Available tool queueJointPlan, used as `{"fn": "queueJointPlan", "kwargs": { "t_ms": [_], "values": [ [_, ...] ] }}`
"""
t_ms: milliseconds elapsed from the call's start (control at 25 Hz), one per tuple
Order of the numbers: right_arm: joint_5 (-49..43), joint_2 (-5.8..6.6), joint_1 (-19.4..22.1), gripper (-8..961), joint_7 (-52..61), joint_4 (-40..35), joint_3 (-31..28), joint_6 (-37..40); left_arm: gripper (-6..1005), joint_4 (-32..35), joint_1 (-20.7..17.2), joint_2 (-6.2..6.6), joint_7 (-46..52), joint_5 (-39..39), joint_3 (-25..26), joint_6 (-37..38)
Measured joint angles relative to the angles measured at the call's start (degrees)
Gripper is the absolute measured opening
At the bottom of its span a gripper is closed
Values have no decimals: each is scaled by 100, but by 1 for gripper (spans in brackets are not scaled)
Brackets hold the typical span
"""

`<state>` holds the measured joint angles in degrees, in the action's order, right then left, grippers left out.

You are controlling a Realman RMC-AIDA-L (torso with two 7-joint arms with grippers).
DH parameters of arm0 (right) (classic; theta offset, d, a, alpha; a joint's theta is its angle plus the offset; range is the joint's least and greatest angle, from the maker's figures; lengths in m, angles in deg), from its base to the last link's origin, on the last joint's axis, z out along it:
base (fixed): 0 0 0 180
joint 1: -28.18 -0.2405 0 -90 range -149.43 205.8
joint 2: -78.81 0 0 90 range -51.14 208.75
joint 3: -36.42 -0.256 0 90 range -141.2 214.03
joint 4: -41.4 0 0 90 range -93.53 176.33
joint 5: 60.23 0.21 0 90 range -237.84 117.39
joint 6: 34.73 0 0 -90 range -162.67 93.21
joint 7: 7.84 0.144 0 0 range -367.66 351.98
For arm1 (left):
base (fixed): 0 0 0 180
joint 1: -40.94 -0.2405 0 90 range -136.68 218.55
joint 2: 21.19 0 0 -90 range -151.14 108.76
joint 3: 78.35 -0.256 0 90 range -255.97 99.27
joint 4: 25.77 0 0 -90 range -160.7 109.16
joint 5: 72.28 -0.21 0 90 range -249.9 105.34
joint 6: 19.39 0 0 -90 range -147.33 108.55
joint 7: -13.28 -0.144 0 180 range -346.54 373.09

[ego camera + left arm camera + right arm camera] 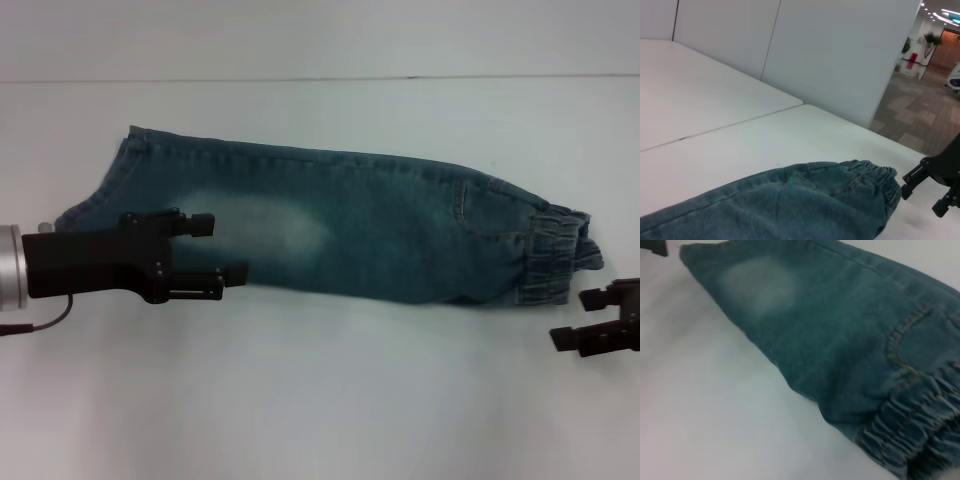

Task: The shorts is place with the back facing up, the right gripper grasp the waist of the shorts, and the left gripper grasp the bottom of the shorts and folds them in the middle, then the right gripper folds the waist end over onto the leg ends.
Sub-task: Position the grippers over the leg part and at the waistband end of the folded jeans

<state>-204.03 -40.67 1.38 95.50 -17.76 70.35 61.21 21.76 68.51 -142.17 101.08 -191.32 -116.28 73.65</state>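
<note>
while folded: the shorts (340, 225) lay lengthwise, waist at 3 o'clock for the second fold.
left gripper (222, 250): unclenched, empty, over pale patch.
right gripper (580, 318): unclenched, empty, beside waist.

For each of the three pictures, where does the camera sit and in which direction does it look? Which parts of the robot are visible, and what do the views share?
Head view: from the robot's head, down at the table; shows the shorts, the left gripper and the right gripper, both open.
Left wrist view: low along the shorts toward the waistband; shows the right gripper beyond it.
Right wrist view: close on the waistband and the pale patch; its own fingers are not shown.
Shared: the shorts' waistband.
</note>
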Motion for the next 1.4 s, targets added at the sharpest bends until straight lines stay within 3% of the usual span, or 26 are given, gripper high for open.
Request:
{"fn": "queueJointPlan", "kwargs": {
  "t_ms": [520, 1400],
  "values": [
    [305, -24, -38, 843, -245, -79, 79, -265, 937, -4, 20, -9, 33, -61, -151, -146],
    [367, 12, -39, 810, -920, 696, 101, -700, 937, -30, 54, -55, 46, -57, -216, -291]
  ]
}}
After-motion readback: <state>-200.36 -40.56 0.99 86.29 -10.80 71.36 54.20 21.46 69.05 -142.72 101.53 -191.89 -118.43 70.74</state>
